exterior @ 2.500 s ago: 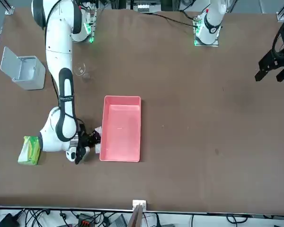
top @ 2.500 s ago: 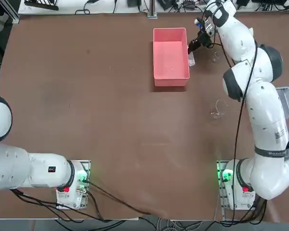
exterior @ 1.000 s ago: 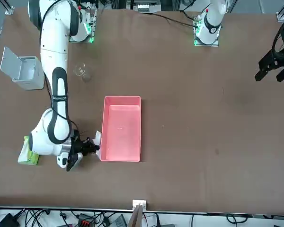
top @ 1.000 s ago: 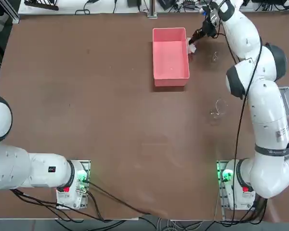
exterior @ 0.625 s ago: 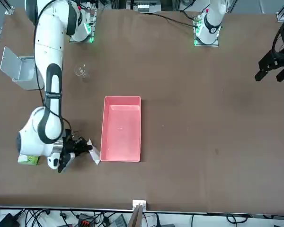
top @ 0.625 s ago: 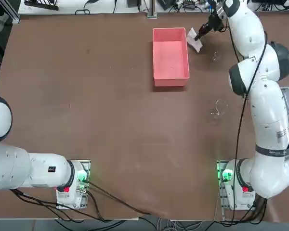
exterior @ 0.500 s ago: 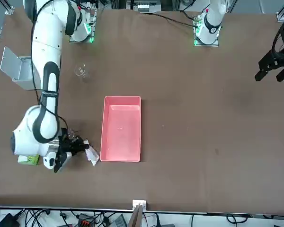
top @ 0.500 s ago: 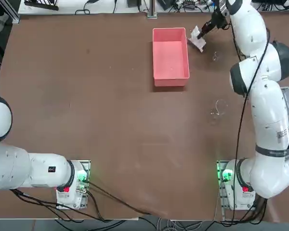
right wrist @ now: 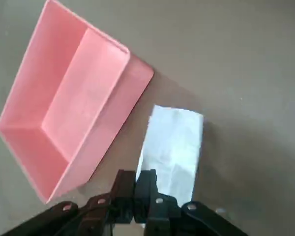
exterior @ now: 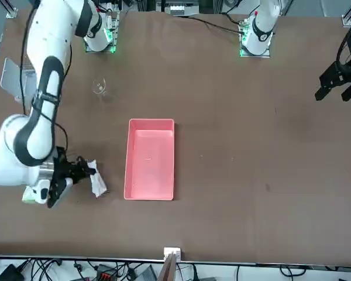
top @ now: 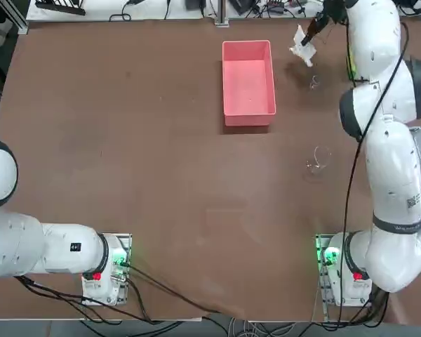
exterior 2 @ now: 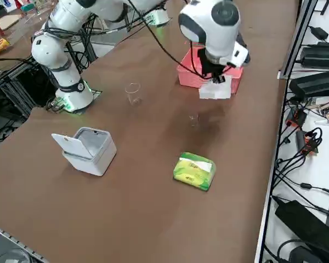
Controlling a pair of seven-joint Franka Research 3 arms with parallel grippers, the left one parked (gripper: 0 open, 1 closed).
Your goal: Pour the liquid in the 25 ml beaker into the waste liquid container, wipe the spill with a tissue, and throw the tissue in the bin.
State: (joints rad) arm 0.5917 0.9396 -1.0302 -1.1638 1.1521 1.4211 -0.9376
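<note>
My right gripper point(top: 313, 27) hangs above the table to the right of the pink box point(top: 249, 74), shut on the tissue point(top: 301, 45), a white sheet that dangles below the fingers. The wrist view shows the tissue point(right wrist: 174, 147) hanging from the closed gripper point(right wrist: 142, 186) beside the pink box point(right wrist: 73, 123). Seen from the right side, the tissue point(exterior 2: 215, 91) hangs under the gripper point(exterior 2: 214, 76). The tiny 25 ml beaker point(top: 313, 83) stands upright on the table near the gripper, also visible from the side as the 25 ml beaker point(exterior 2: 193, 119).
A larger clear beaker point(top: 317, 157) stands closer to the arm's base. The white bin point(exterior 2: 88, 149) with its lid open and the lime-green tissue pack point(exterior 2: 194, 171) sit at the table's right side. The front view shows the tissue point(exterior: 97, 182) left of the pink box point(exterior: 149, 158).
The gripper has risen from beside the pink box and swung toward the robot's right, carrying the tissue away from the box wall.
</note>
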